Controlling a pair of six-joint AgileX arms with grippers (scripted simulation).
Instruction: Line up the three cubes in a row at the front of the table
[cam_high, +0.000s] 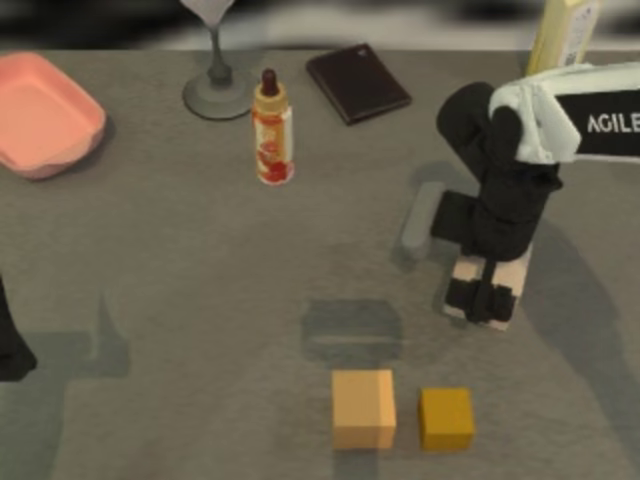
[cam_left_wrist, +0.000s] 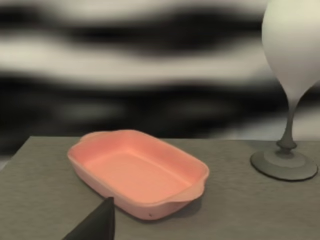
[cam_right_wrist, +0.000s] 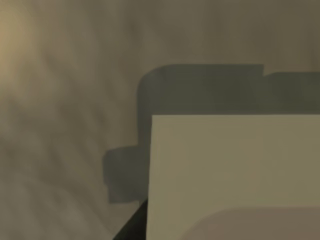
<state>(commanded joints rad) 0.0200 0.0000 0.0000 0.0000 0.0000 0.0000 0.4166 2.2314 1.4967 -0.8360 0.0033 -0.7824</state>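
Item: worktop (cam_high: 150, 280), grey-brown, matte, spanning the top view.

Item: right end effector (cam_high: 487, 295), at right of centre in the top view. Its fingers were clamped on the large cream-beige cube (cam_high: 490, 275), one on each opposite face, presumably to keep the block square during carriage. A shadow patch lay at lower centre, apart from the block, so the cube was judged to hang above the worktop rather than rest on it. The right wrist view showed the cube's pale face (cam_right_wrist: 230, 165) filling the lower right of the frame, with its shadow on the surface behind.

Item: medium light-orange cube (cam_high: 363, 408), low in the top view, slightly right of centre, resting on the worktop.

Item: small dark mustard-yellow cube (cam_high: 446, 418), just beside the orange one on its right, a narrow gap between them. The two sat level with each other, so they were judged already placed as part of the row; the third place was not yet filled.

Item: left end effector (cam_left_wrist: 97, 225), parked at the lower left edge of the top view; whether its fingers were apart or together cannot be told.

Item: bystanders along the upper part of the top view: pink tray (cam_high: 40, 115), stemmed glass (cam_high: 215, 85), dropper bottle (cam_high: 272, 135), dark wallet (cam_high: 358, 82).
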